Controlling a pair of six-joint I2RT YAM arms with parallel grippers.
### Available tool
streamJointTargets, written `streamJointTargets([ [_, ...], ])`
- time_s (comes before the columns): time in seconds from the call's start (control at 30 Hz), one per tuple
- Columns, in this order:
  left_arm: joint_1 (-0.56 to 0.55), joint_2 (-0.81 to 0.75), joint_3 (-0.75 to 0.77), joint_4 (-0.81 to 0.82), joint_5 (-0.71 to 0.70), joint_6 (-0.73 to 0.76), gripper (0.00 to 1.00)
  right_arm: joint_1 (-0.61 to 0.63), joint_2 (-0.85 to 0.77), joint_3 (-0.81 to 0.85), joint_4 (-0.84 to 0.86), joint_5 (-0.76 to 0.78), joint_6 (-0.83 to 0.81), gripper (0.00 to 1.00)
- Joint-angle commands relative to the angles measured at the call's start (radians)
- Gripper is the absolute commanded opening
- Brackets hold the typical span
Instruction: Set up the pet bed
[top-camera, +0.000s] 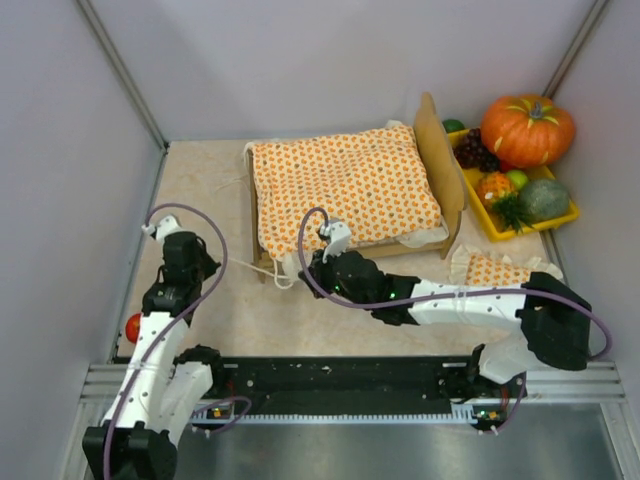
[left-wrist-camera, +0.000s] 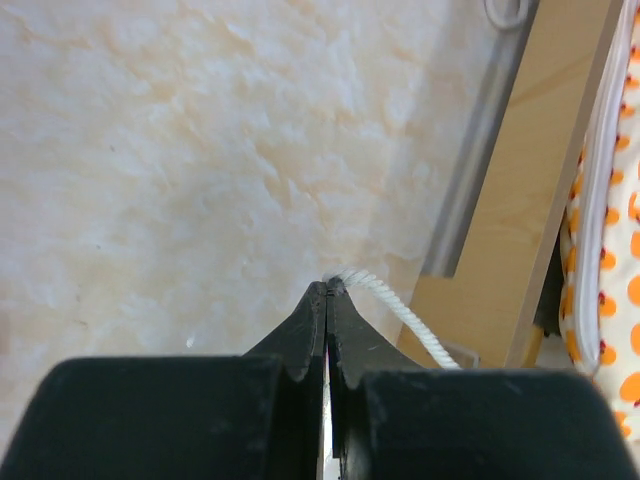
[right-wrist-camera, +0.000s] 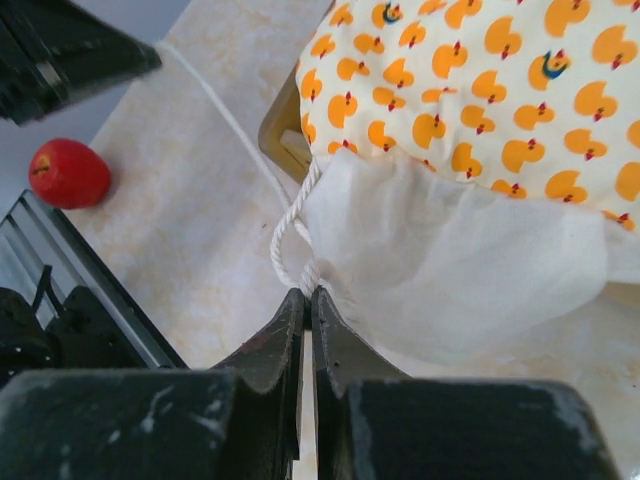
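The pet bed (top-camera: 437, 150) stands at the back of the table, its rounded wooden headboard on the right. An orange-dotted bedspread (top-camera: 345, 185) covers it. A white rope (top-camera: 262, 269) is held up above the tabletop near the bed's near left corner. My left gripper (left-wrist-camera: 329, 287) is shut on one end of the rope (left-wrist-camera: 400, 315), beside the wooden bed frame (left-wrist-camera: 520, 200). My right gripper (right-wrist-camera: 308, 292) is shut on a loop of the rope (right-wrist-camera: 285, 235), right at the bedspread's white ruffle (right-wrist-camera: 450, 270). In the top view the left gripper (top-camera: 212, 266) and right gripper (top-camera: 303, 268) face each other.
A small orange-dotted pillow (top-camera: 495, 270) lies on the table right of the bed. A yellow tray (top-camera: 520, 230) with a pumpkin (top-camera: 527, 128), grapes and other produce stands at the back right. A red fruit (top-camera: 132, 327) sits near the left arm's base. Grey walls close in both sides.
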Motion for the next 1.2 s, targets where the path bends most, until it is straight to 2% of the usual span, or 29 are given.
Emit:
streamJointTargets([
  [0.0, 0.075, 0.028, 0.077, 0.020, -0.033, 0.040, 0.00, 0.024, 0.060, 0.040, -0.010, -0.049, 0.000, 0.00],
  [0.13, 0.190, 0.064, 0.111, 0.048, -0.015, 0.065, 0.00, 0.034, 0.085, 0.028, -0.018, -0.065, 0.050, 0.00],
  [0.23, 0.260, 0.096, 0.128, 0.087, 0.055, 0.052, 0.00, 0.034, 0.108, -0.003, 0.005, -0.060, 0.102, 0.00],
  [0.43, 0.322, 0.159, 0.229, 0.107, 0.100, 0.057, 0.00, 0.034, 0.141, -0.038, 0.007, -0.013, 0.158, 0.00],
  [0.67, 0.333, 0.241, 0.346, 0.133, 0.108, 0.074, 0.00, 0.034, 0.204, -0.087, 0.059, 0.034, 0.181, 0.00],
  [0.8, 0.337, 0.258, 0.378, 0.159, 0.154, 0.088, 0.00, 0.025, 0.269, -0.067, 0.068, 0.073, 0.175, 0.00],
  [1.17, 0.351, 0.242, 0.446, 0.121, 0.132, 0.094, 0.00, -0.074, 0.418, 0.049, 0.091, 0.061, 0.144, 0.00],
])
